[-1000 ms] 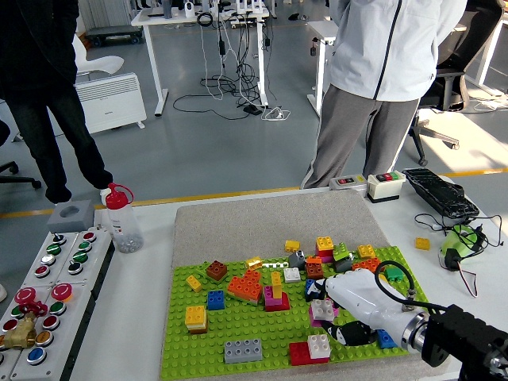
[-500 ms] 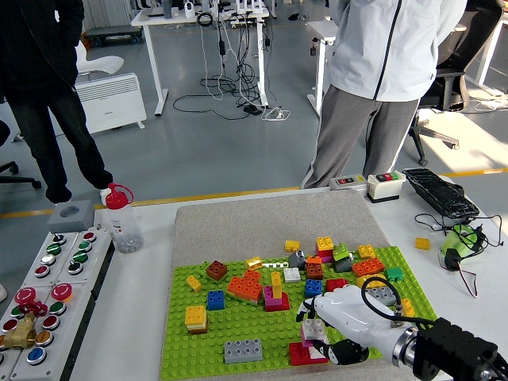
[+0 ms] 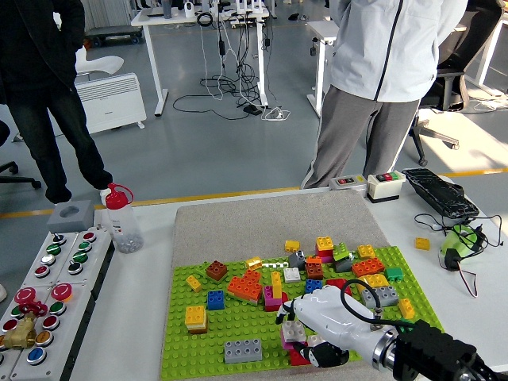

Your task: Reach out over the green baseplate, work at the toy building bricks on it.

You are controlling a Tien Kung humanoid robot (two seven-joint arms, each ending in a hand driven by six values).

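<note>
white table (image 3: 143,317) | green baseplate (image 3: 238,325) studded | bricks (image 3: 246,287) multicoloured, scattered

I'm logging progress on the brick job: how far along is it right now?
Done: several small stacks already stand on the green baseplate. In hand: the right hand is curled over a white-on-pink brick stack near the front edge. Left: many single bricks, like the grey brick, lie scattered.

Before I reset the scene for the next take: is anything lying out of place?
One yellow brick lies off the green baseplate, on the white table near the green cabled gadget. Another lies on the grey mat just behind the baseplate.
</note>
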